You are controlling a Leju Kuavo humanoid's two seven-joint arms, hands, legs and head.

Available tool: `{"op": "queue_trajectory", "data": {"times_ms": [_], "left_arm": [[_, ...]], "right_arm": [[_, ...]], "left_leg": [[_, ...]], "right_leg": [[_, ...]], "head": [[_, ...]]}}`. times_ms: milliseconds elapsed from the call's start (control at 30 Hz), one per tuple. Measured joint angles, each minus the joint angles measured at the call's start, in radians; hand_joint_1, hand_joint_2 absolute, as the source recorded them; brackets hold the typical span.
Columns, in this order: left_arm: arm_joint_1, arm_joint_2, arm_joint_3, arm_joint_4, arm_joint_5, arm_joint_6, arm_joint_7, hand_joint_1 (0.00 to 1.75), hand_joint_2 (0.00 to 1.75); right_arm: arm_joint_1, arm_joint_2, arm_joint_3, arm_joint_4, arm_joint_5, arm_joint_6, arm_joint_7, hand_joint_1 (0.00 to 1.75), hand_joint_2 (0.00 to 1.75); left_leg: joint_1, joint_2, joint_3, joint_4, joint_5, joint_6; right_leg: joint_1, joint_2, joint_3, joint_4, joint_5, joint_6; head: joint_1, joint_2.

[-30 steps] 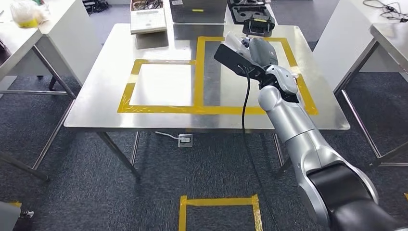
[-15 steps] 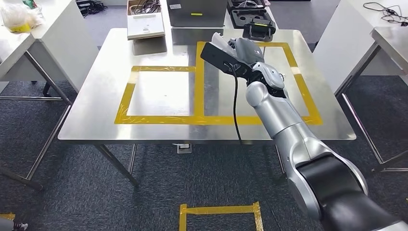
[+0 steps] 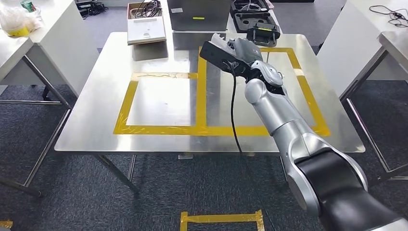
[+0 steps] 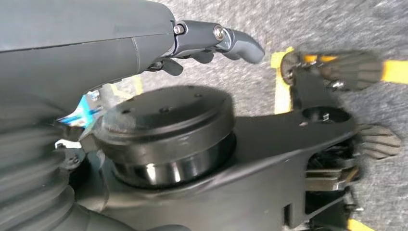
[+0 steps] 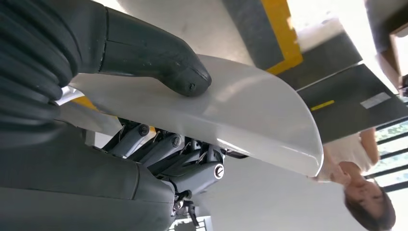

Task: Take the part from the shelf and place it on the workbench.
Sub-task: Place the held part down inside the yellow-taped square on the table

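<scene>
Your steel workbench (image 3: pixel 96 120) carries two rectangles of yellow tape (image 3: pixel 201 129), and bare floor runs along its near edge. Your right hand (image 3: pixel 240 50) hangs over the far part of the right rectangle, thumb (image 5: pixel 159 62) pressed on top and darker fingers (image 5: pixel 159 149) curled beneath a white curved part (image 5: pixel 250 115), gripping it above the surface. Your left hand (image 4: pixel 211 41) hangs by the floor, fingers bent inward with nothing in them. You can't read any writing. A black case (image 3: pixel 248 9) and a flat box (image 3: pixel 146 24) sit past the far edge.
</scene>
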Motion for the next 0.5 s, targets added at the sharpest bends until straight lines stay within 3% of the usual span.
{"op": "queue_trajectory", "data": {"times_ms": [67,100,200,233,267,300,367,400,500], "left_arm": [[0.002,0.002,0.000,0.000,0.000,0.000,-0.001,0.00,1.75],[0.001,0.003,0.000,0.000,0.000,0.000,-0.002,0.00,1.75],[-0.001,0.003,0.000,0.000,0.000,0.000,0.001,0.00,1.75],[0.000,0.003,0.000,0.000,-0.001,0.000,0.003,0.00,1.75],[0.002,0.003,0.000,0.000,-0.002,0.000,0.005,0.00,1.75],[0.003,0.004,0.000,0.000,-0.003,0.000,0.006,0.00,1.75],[0.003,0.004,0.000,0.000,-0.004,0.000,0.008,0.00,1.75],[0.002,0.005,0.000,0.000,-0.004,0.000,0.007,0.00,1.75],[0.001,0.004,0.000,0.000,-0.003,0.000,0.003,0.00,1.75]], "right_arm": [[-0.006,-0.003,0.000,0.010,-0.005,-0.004,0.018,1.75,1.75],[-0.012,-0.004,0.000,0.018,-0.008,-0.007,0.030,1.75,1.75],[-0.027,-0.016,-0.003,0.052,-0.019,-0.009,0.072,1.75,1.75],[-0.029,-0.023,-0.005,0.064,-0.023,-0.008,0.086,1.75,1.75],[-0.029,-0.030,-0.008,0.075,-0.026,-0.007,0.099,1.75,1.75],[-0.030,-0.037,-0.013,0.084,-0.029,-0.006,0.113,1.75,1.75],[-0.033,-0.050,-0.026,0.100,-0.035,-0.004,0.139,1.75,1.75],[-0.036,-0.056,-0.032,0.107,-0.038,-0.004,0.149,1.75,1.75],[-0.042,-0.079,-0.050,0.131,-0.049,-0.002,0.170,1.75,1.75]], "left_leg": [[-0.001,0.001,-0.007,0.033,-0.005,-0.011],[0.000,0.003,-0.028,0.073,-0.017,-0.016],[0.004,0.005,-0.143,0.250,-0.083,-0.025],[0.004,0.005,-0.170,0.278,-0.089,-0.025],[0.004,0.005,-0.179,0.269,-0.074,-0.025],[0.005,0.006,-0.170,0.225,-0.036,-0.024],[0.004,0.006,-0.128,0.090,0.054,-0.022],[0.003,0.007,-0.108,0.039,0.076,-0.016],[0.000,0.007,-0.093,0.001,0.085,0.003]], "right_leg": [[-0.007,0.001,0.019,-0.007,-0.002,-0.012],[-0.009,0.001,0.028,-0.009,-0.006,-0.018],[-0.010,0.003,0.046,-0.009,-0.024,-0.023],[-0.010,0.004,0.052,-0.008,-0.031,-0.022],[-0.010,0.004,0.061,-0.006,-0.039,-0.020],[-0.010,0.004,0.070,-0.004,-0.048,-0.018],[-0.011,0.004,0.089,0.000,-0.065,-0.010],[-0.010,0.005,0.093,0.002,-0.071,-0.005],[-0.006,0.006,0.092,0.004,-0.080,0.005]], "head": [[-0.001,0.000],[-0.002,0.000],[-0.004,0.000],[-0.004,0.000],[-0.004,0.000],[-0.004,0.000],[-0.004,0.000],[-0.004,0.000],[-0.005,0.000]]}}
